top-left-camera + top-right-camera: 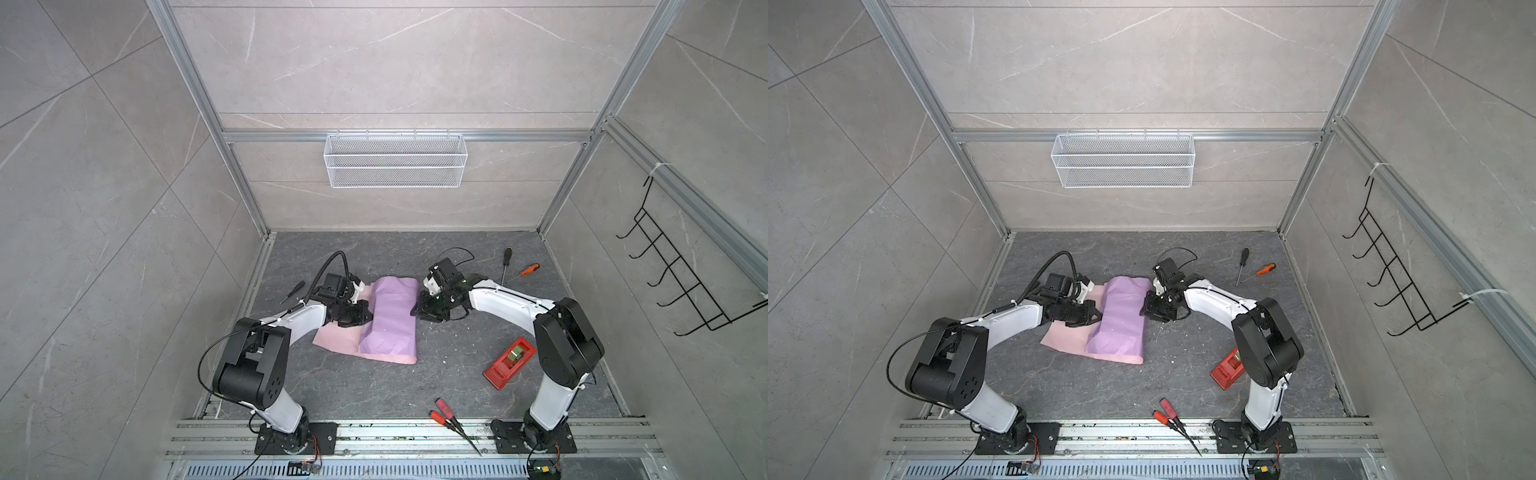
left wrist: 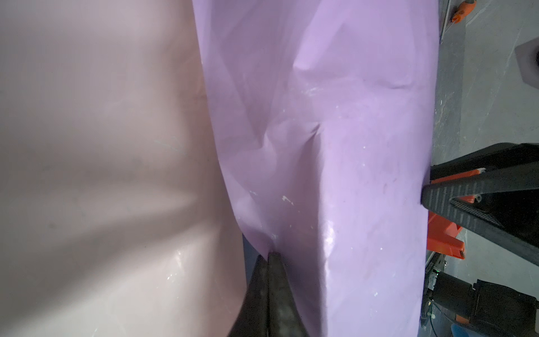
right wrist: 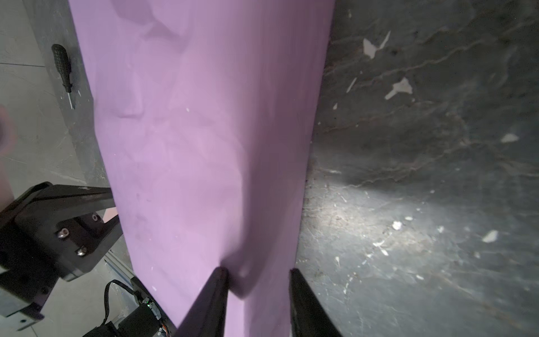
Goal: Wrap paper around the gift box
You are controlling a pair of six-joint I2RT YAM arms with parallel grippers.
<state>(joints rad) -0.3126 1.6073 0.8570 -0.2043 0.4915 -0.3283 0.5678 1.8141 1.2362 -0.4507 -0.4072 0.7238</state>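
The paper (image 1: 390, 320) (image 1: 1121, 320) lies mid-table, folded lilac side up over a raised bump, with a pale pink part flat on the table to its left. The gift box is hidden. My left gripper (image 1: 366, 312) (image 1: 1098, 316) is at the fold's left side. In the left wrist view it (image 2: 269, 255) is shut, pinching a lilac edge of the paper (image 2: 350, 146). My right gripper (image 1: 415, 311) (image 1: 1144, 311) is at the fold's right edge. In the right wrist view it (image 3: 258, 272) is open, astride the paper's (image 3: 204, 146) edge.
A red tape dispenser (image 1: 510, 362) lies front right. Two screwdrivers (image 1: 506, 266) (image 1: 528, 271) lie at the back right and a black one (image 1: 293, 291) at the left. Red-handled pliers (image 1: 449, 415) sit by the front rail. A wire basket (image 1: 395, 160) hangs on the back wall.
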